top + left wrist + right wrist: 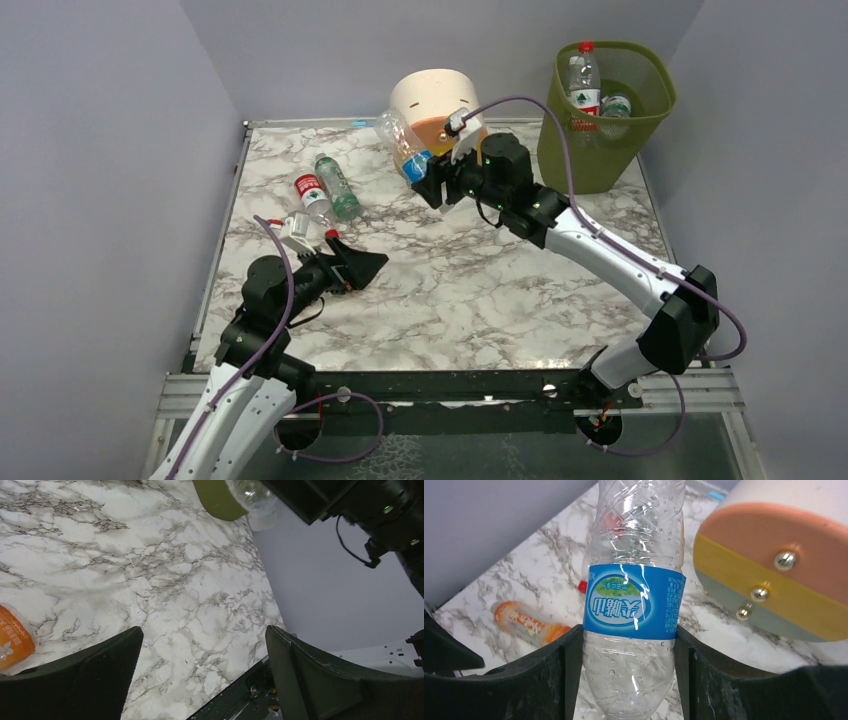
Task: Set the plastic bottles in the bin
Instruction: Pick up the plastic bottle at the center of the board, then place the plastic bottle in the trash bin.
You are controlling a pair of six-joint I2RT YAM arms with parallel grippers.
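Now my right fingers (549, 680) clamp the blue-labelled bottle (634, 605), lifted just left of the bin (600, 160). My left fingers (90, 680) gape empty, well left of it. By my count two of the bottles are inside the bin, a red-capped bottle (583, 85) and a green-labelled one (616, 105). Three lie on the desk (450, 290) well apart from it: the red-labelled bottle (312, 192), the green bottle (338, 188) and the orange bottle (526, 624).

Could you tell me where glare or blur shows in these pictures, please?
Right wrist: white glints streak the blue-labelled bottle, though its label is sharp. Left wrist: the marble table is crisp, without glare. Top external: even light, the bin sharp.
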